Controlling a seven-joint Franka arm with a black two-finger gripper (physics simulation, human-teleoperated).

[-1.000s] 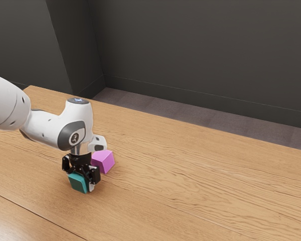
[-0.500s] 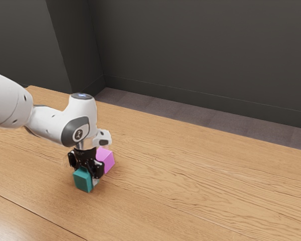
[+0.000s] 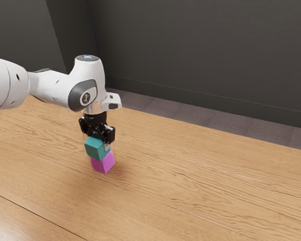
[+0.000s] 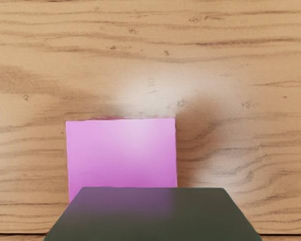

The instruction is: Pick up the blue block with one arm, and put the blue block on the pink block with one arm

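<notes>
**Blue block held over pink block**

The blue block (image 3: 96,147) is clamped between the fingers of the end effector (image 3: 98,136). It is directly above the pink block (image 3: 104,163) and slightly offset; contact between them cannot be told. The pink block rests on the wooden bench (image 3: 215,175).

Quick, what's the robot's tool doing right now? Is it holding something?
Tool: closed, holding the blue block right over the pink block.

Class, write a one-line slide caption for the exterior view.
Franka arm's pincer grips the blue block right above the pink block on a wooden table.
</notes>
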